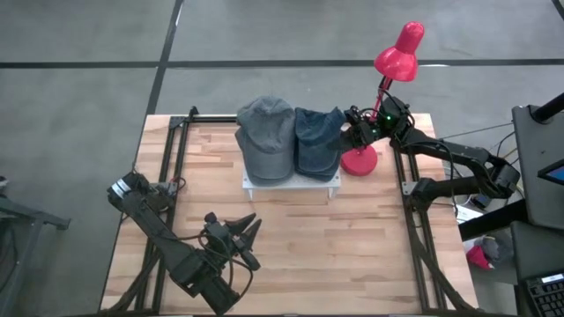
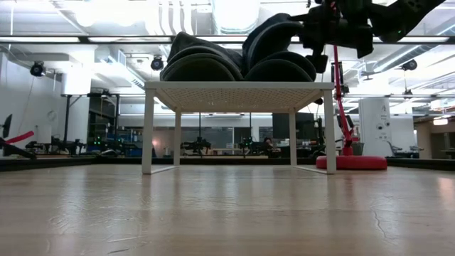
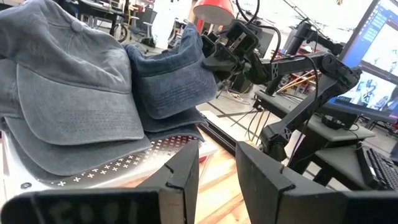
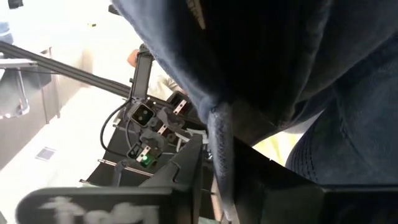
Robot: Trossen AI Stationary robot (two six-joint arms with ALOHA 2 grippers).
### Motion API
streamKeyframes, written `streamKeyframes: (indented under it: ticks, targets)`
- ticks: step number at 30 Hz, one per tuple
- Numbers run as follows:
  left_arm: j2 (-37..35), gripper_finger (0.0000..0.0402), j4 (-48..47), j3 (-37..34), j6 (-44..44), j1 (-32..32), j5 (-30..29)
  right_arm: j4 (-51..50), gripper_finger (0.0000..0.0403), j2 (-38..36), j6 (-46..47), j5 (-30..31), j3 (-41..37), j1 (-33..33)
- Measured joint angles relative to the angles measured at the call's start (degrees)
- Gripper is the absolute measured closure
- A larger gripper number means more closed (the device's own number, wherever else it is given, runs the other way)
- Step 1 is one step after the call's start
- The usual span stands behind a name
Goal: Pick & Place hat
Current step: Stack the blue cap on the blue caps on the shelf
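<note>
A stack of grey hats (image 1: 264, 132) and a stack of blue hats (image 1: 315, 141) lie side by side on a white perforated stand (image 1: 291, 183) in the middle of the table. The blue stack is the one toward the table's right. My right gripper (image 1: 351, 130) is at the top blue hat's right edge, shut on it; in the left wrist view that edge (image 3: 189, 37) stands raised above the stand. My left gripper (image 1: 249, 231) waits open near the table's front left and points at the stand. It touches nothing. My right gripper has the top blue hat's hemmed edge (image 4: 219, 134) between its two fingers, on the hat's side toward the table's right. The fingers come in level from the right. That edge is lifted a little, while another blue hat (image 3: 168, 81) lies under the held one on the stand beside the grey hats.
A red desk lamp (image 1: 398, 51) stands at the table's far right, its round base (image 1: 359, 162) right beside the stand and under my right arm. Bare wood lies in front of the stand. Black frame rails (image 1: 172, 167) run along both sides of the table.
</note>
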Motion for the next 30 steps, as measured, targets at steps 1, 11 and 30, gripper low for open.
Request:
streamKeyframes:
  ticks: [1,11,30]
  targets:
    - [0.0,0.0298,0.0,0.0,0.2,0.0,0.0,0.0,0.0334,0.0,0.6,0.0,0.0,0.0]
    - [0.0,0.0298,-1.2,-0.1,2.1,0.0,-0.5,0.1,0.0289,-0.2,8.2,-2.6,0.0,0.0]
    - [0.0,0.0298,-1.4,-0.1,2.5,0.0,-0.5,0.2,0.0286,-0.8,11.4,-4.7,0.0,0.0]
